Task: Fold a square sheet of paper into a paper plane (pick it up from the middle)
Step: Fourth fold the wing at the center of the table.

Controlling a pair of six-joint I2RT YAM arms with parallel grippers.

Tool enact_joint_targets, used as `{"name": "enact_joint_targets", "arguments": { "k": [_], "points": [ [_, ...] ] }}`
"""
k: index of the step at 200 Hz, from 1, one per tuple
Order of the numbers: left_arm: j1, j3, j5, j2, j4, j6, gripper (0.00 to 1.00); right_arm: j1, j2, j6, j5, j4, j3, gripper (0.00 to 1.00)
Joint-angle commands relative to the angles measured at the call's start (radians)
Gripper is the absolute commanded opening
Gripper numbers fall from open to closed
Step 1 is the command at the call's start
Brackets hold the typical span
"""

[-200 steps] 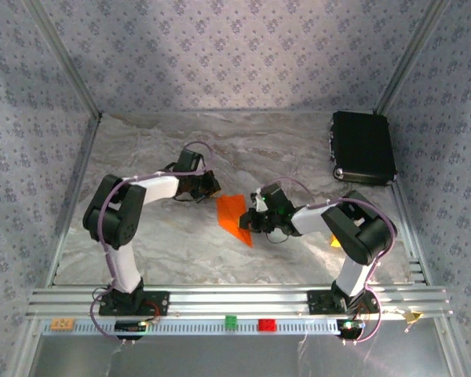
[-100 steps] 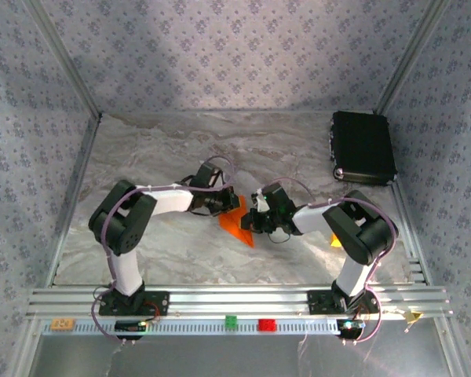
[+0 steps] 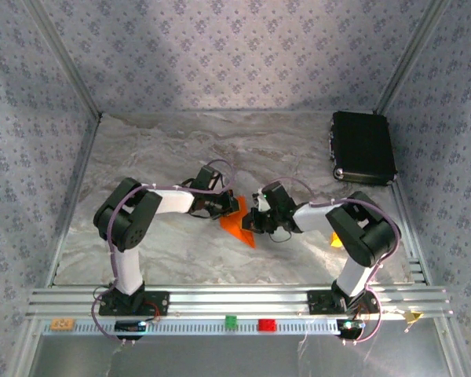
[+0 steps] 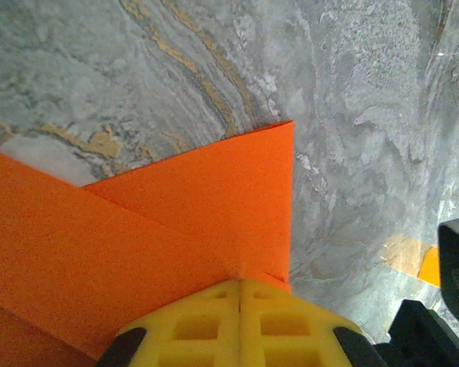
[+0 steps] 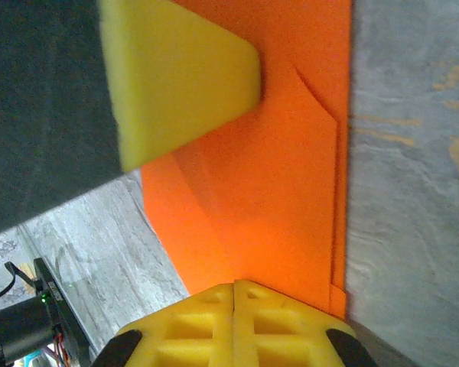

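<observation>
Overall, patterned walls (image 3: 235, 55) close in a marbled grey counter (image 3: 141, 157) on three sides, and a ribbed metal rail (image 3: 220, 300) runs along its near edge. The two arms rise from that rail and bend inward, so that their wrists meet near the middle of the counter. A black box (image 3: 363, 147) lies flat in the far right corner, well apart from both arms.

Between the wrists lies the orange paper (image 3: 237, 224), flat on the counter and partly folded. Overlapping flaps and straight creases show on it (image 4: 176, 214) in the left wrist view, and the top view shows a point aimed at the near edge.

The left gripper (image 3: 226, 206) comes at the paper from the left. Its yellow pads are pressed together with no gap, tip down on the paper at a fold (image 4: 239, 287). The right gripper (image 3: 255, 222) comes from the right, jaws likewise closed, with its tip (image 5: 235, 287) on the paper (image 5: 268, 206) close to one edge. Neither clamps the sheet between its fingers. The right wrist view shows one yellow finger (image 5: 176, 69) of the left gripper resting on the same sheet.

A small yellow-orange block (image 3: 335, 239) sits on the counter beside the right arm. A red block (image 3: 266, 324) and a green block (image 3: 231, 321) sit on the strip below the rail.
</observation>
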Motion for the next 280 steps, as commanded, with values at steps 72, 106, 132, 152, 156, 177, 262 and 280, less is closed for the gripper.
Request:
{"name": "enact_joint_targets", "arguments": {
  "k": [72, 106, 132, 152, 156, 177, 262, 280],
  "points": [
    [0.003, -0.035, -0.041, 0.031, -0.049, 0.011, 0.00, 0.028, 0.141, 0.051, 0.018, 0.019, 0.013, 0.00],
    [0.012, -0.040, -0.042, 0.038, -0.046, 0.015, 0.00, 0.032, 0.089, 0.061, 0.005, 0.044, -0.035, 0.00],
    [0.017, -0.045, -0.049, 0.041, -0.048, 0.016, 0.00, 0.036, 0.029, 0.041, 0.004, 0.013, -0.051, 0.00],
    [0.020, -0.045, -0.050, 0.044, -0.048, 0.017, 0.00, 0.036, -0.001, 0.035, 0.005, 0.001, -0.083, 0.00],
    [0.020, -0.045, -0.050, 0.045, -0.048, 0.016, 0.00, 0.037, -0.007, 0.034, 0.005, 0.003, -0.091, 0.00],
    [0.022, -0.045, -0.050, 0.046, -0.048, 0.015, 0.00, 0.041, -0.045, 0.035, 0.017, 0.000, -0.142, 0.00],
    [0.022, -0.039, -0.049, 0.052, -0.049, 0.012, 0.00, 0.057, -0.229, -0.023, 0.018, -0.113, -0.279, 0.00],
    [0.021, -0.039, -0.049, 0.050, -0.050, 0.012, 0.00, 0.055, -0.278, -0.022, 0.046, -0.145, -0.300, 0.00]
  ]
}}
